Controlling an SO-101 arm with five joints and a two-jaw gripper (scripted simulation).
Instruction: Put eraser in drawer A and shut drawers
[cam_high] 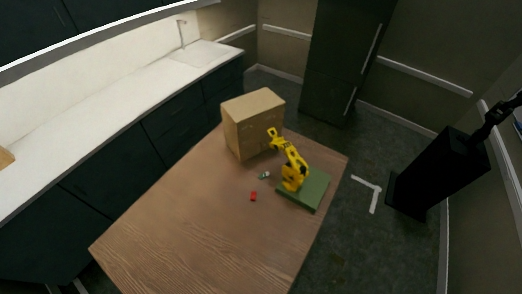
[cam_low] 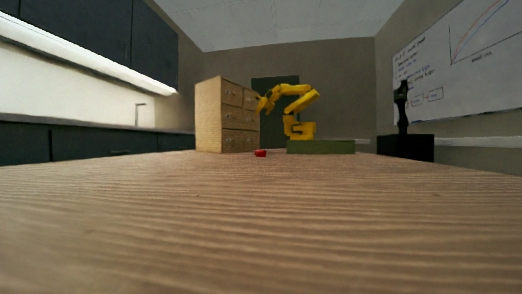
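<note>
Arm reaching at the drawer fronts, eraser not yet picked up

The yellow end effector [cam_low: 261, 103] hangs half open and holds nothing, close to the upper drawer fronts of the tan wooden chest [cam_high: 252, 122]; I cannot read which drawer is A. All drawers look shut. Below and behind it on the wooden desk [cam_high: 200, 235] lie a small red block [cam_high: 253, 195], likely the eraser, and a small green-and-white object [cam_high: 263, 175]. Opening, loading and shutting all remain.

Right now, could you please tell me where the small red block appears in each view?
Top: red block lies on the table, left of the green base.
Exterior: red block lies mid-frame on the table, below the chest's front.
Shared landmark: the chest.
</note>
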